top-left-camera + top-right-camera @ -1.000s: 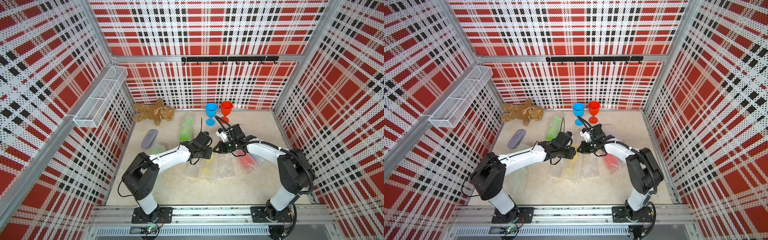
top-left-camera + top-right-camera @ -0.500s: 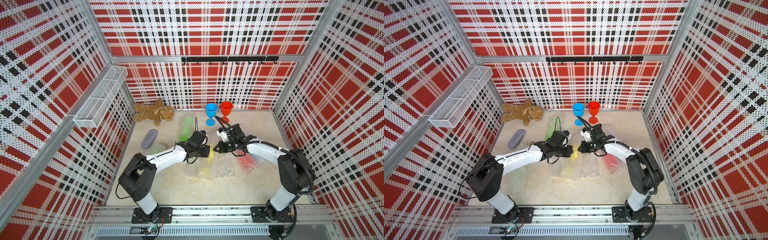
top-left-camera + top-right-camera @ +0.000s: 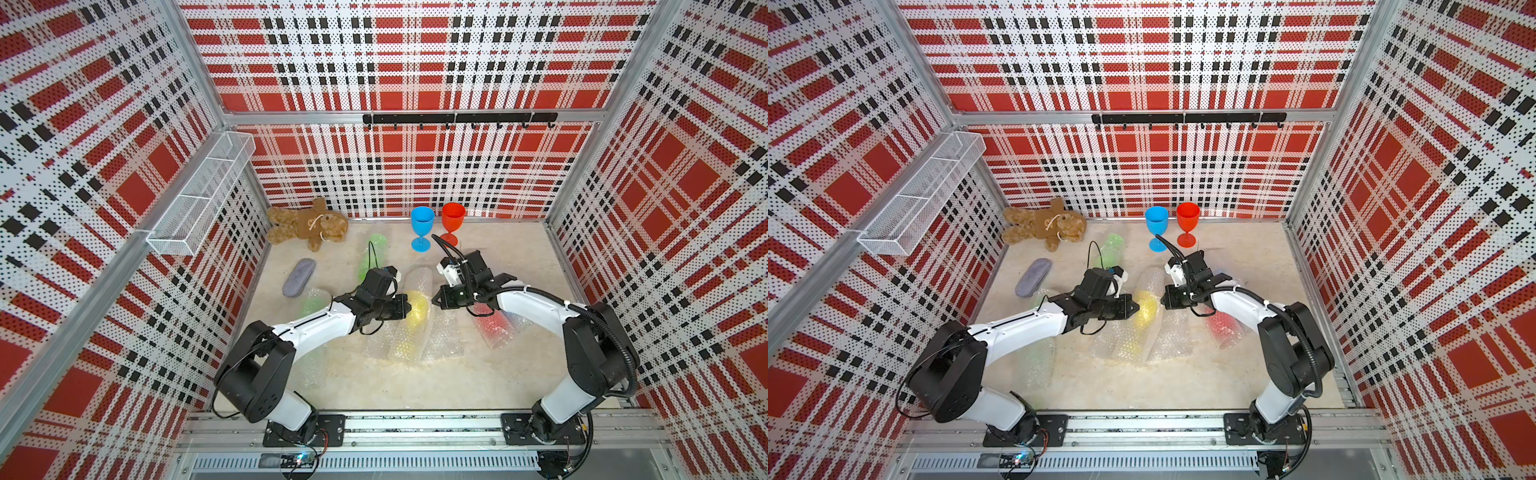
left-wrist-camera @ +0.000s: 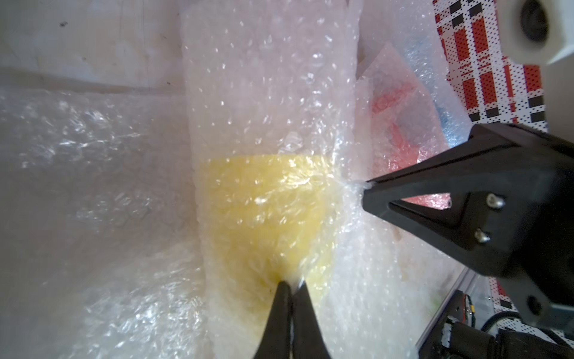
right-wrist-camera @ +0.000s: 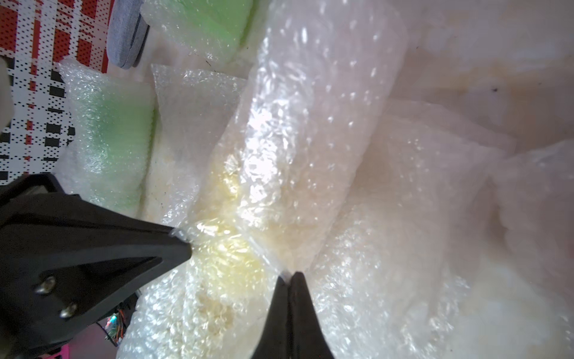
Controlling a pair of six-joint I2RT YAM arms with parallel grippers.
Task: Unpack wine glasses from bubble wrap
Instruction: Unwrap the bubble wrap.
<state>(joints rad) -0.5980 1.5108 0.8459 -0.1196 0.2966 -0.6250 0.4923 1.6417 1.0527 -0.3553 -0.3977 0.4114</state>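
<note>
Pinching the bubble wrap (image 4: 267, 93) around the yellow goblet (image 4: 267, 217) from two sides: left fingers (image 4: 278, 317) closed tight on a fold at the bowl, right fingers (image 5: 299, 310) closed tight on the film at the opposite edge. Yellow goblet on its side on the counter (image 3: 415, 386), fully sleeved, between the two arms.

Likely trouble on pulling apart: tearing the thin film at either pinch, slipping off so small a fold, dragging the whole bundle instead of opening it, or rolling the freed goblet away. Impossible to tell from here: one layer caught, or both.

Just beside the yellow goblet toward the right arm, more loose wrap (image 3: 444, 340), contents unclear, and a wrapped red goblet (image 3: 492, 328) partly under that arm, apt to be swept along. Toward the left arm, a wrapped green goblet (image 3: 313, 297). Beyond the yellow goblet, a second wrapped green goblet (image 3: 374, 251) and a grey pouch (image 3: 299, 277). Farthest from it, by the back wall, a bare blue goblet (image 3: 422, 226) and red goblet (image 3: 453, 220), both upright, and a teddy bear (image 3: 309, 224).
</note>
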